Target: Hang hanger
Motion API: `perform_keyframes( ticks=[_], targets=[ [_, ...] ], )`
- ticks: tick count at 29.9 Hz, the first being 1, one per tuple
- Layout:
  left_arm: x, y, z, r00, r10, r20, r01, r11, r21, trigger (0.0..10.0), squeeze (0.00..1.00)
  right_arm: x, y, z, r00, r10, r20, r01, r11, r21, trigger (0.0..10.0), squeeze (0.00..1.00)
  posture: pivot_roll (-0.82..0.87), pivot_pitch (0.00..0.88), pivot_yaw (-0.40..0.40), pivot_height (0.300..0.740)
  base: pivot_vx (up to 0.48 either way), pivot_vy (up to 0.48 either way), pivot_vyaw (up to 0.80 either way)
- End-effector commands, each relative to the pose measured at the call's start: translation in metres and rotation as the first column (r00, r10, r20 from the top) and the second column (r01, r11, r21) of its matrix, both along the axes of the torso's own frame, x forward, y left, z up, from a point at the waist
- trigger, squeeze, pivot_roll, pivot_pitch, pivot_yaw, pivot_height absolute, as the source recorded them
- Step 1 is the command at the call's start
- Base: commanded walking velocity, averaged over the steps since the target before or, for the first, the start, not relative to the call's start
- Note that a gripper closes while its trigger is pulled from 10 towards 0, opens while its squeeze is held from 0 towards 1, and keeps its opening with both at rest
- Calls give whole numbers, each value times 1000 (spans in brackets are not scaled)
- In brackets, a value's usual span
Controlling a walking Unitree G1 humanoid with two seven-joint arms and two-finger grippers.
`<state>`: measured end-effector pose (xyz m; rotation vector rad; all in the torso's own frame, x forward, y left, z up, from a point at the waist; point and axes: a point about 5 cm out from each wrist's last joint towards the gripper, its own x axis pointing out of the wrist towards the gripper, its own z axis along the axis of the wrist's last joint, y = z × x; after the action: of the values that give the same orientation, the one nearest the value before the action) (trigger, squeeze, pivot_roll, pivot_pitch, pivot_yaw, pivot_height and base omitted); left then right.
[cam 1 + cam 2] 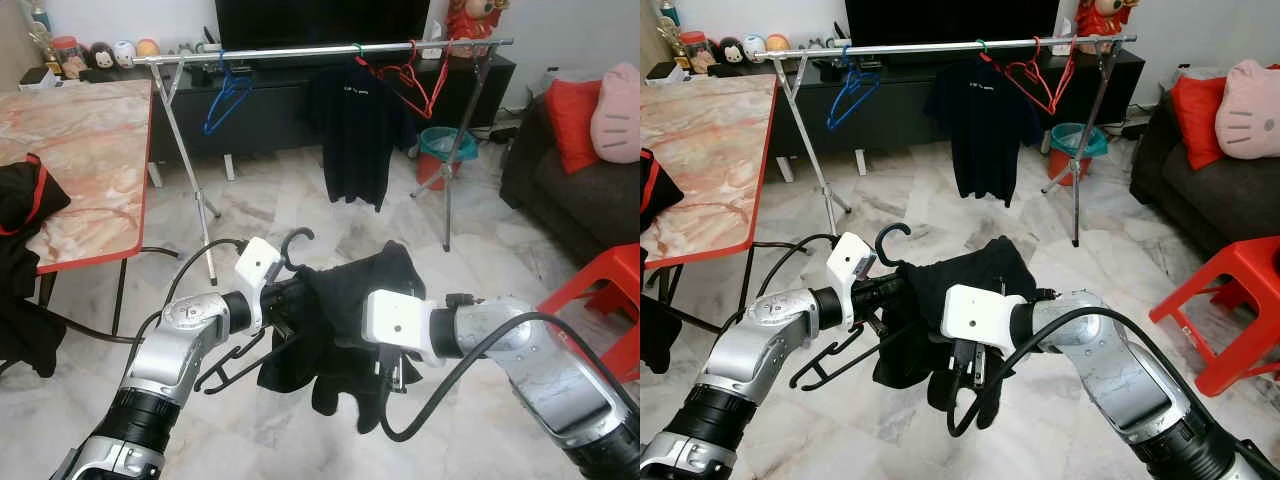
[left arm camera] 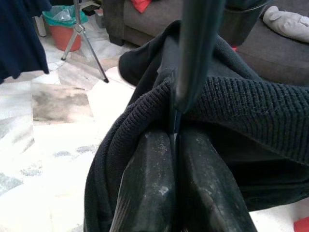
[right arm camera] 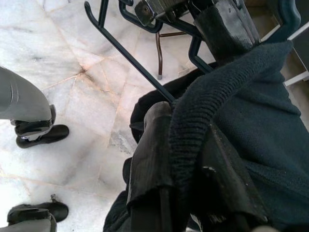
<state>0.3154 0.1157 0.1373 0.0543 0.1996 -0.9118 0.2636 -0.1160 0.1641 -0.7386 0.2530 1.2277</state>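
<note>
Out over the marble floor, well short of the clothes rail, the left gripper is pinched tight on the black hanger with knit fabric lying around its fingers, and the right gripper is clamped on a fold of the black sweater. My worry is the sweater's bunched and only half draped, so it could slide off or snag. Getting the hook onto the rail between the blue hanger and the hanging dark shirt looks fiddly too.
</note>
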Motion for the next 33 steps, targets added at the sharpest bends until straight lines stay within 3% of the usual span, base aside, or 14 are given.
perform_keyframes(
  ticks=[1,2,3,4,5,24,28,29,30,31,33],
  targets=[
    [4,1,11,999,12,52,-11,1000,-18,10000,0,0,2,0,1000,6,5,-6,1000,-1,10000,0,-157,0,-32,740,0,0,0],
    [4,1,11,999,12,52,-11,1000,-18,10000,0,0,2,0,1000,4,10,-4,1000,2,10000,8,-158,0,-32,740,0,0,0],
    [4,1,11,999,12,52,-11,1000,-20,10000,0,1,2,2,1000,1,17,-1,1000,11,10000,608,-158,0,-32,740,0,0,0],
    [4,1,11,999,12,52,-11,1000,-20,10000,0,2,2,2,1000,-1,20,1,1000,15,10000,608,-158,0,-32,740,0,0,0],
    [4,1,11,999,14,52,-13,1000,-21,10000,0,4,3,5,999,-13,29,12,1000,26,10000,1000,-158,0,-32,740,0,0,0],
    [15,7,23,986,125,109,-116,989,-88,10000,0,5,1,0,999,-23,23,23,1000,6,10000,1000,-155,0,-35,740,0,0,0],
    [14,7,22,990,104,99,-96,992,-88,10000,0,7,1,-1,999,-30,41,30,1000,4,10000,1000,-155,0,-34,740,0,0,0],
    [12,6,21,991,93,94,-85,993,-86,10000,0,7,1,0,998,-35,51,35,999,9,10000,922,-155,0,-34,740,0,0,0],
    [12,6,21,992,86,92,-79,993,-84,10000,0,8,1,1,997,-42,60,41,999,15,10000,325,-157,0,-33,740,0,0,0],
    [10,5,19,993,77,88,-70,994,-80,10000,0,10,0,3,996,-54,72,52,998,23,10000,0,-157,0,-33,740,0,0,0],
    [8,4,16,995,59,76,-54,996,-68,10000,0,15,-2,8,992,-84,98,81,996,38,10000,0,-157,0,-33,740,0,0,0]
  ],
)
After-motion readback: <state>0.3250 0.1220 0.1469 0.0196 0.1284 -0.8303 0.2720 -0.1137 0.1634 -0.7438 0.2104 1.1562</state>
